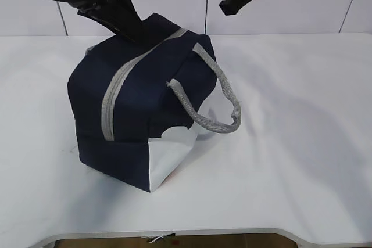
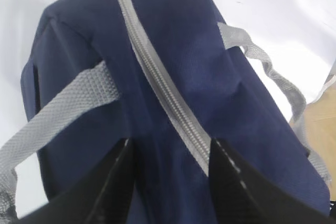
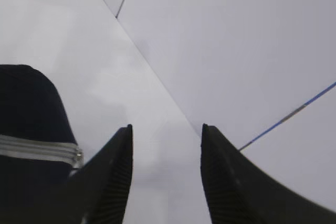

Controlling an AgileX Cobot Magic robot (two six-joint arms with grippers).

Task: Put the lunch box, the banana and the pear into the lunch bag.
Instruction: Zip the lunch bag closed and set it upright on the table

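White table [image 1: 302,143] under zipped navy lunch bag [image 1: 145,103], contents hidden

Black arms, ridged black pincer [image 3: 166,182] fingers

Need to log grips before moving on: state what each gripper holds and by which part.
Nothing is held. The left gripper stands open at the lunch bag's zipped top; the right gripper is open, with nothing between its fingers.
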